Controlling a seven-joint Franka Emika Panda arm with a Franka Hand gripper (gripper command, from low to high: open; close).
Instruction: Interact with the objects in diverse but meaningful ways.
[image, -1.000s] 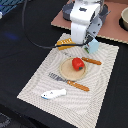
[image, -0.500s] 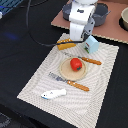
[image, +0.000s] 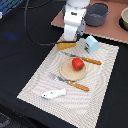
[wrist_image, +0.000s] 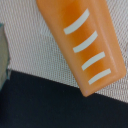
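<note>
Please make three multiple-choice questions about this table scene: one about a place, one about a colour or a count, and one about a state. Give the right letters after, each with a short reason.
1. Where does the red tomato lie?
A. on the round plate
B. in the grey pot
C. beside the fish-shaped piece

2. What colour are the stripes on the orange bread-like block?
A. black
B. white
C. green

3. How does the pale blue block stand on the placemat?
A. upside down on the plate
B. flat under the fork
C. upright, near the mat's far edge

Answers: 1 A, the tomato rests on the plate in the exterior view. 2 B, the wrist view shows four white stripes. 3 C, the block stands upright beside the arm.
</note>
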